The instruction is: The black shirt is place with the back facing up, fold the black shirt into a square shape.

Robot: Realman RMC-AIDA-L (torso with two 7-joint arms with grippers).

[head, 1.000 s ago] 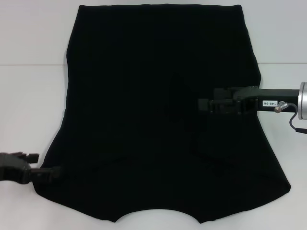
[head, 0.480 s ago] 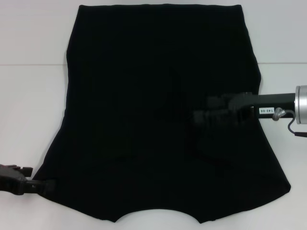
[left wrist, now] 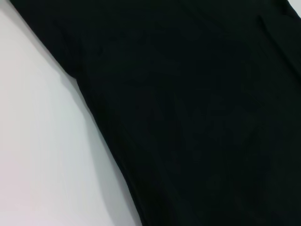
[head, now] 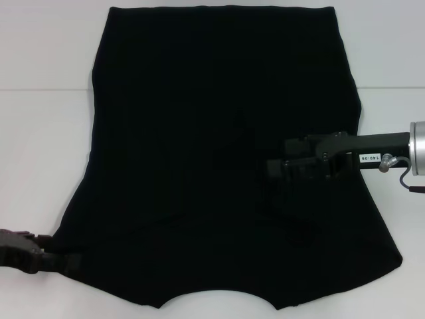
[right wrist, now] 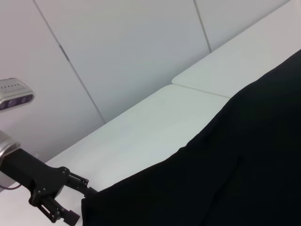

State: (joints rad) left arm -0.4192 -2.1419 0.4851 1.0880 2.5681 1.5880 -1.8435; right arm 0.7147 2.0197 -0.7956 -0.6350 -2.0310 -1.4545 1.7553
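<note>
Plainly the black shirt lies spread flat on the white desk, covering most of it, with no lettering showing on the upper side. One straight edge sits at the far side of the desk, and the curved cut-out edge sits nearest the robot. It looks like light, limp cloth: it should drape and crease rather than hold a shape, and a single layer could slip out of a shallow pinch. My judgement is that the best holds are at the corners and outer edges, where a pincer can get under one layer and carry it across without dragging the whole shirt.

Relative to the shirt, the left pincer is at its near corner on the robot's left, low against the desk with its tip right at the cloth edge; it is open and has not closed on the cloth. The right pincer reaches in from the robot's right and is over the shirt's middle-right area, close to a small ridge of rumpled cloth. Black on black, its fingers show only dimly, but it is open and grips nothing.
</note>
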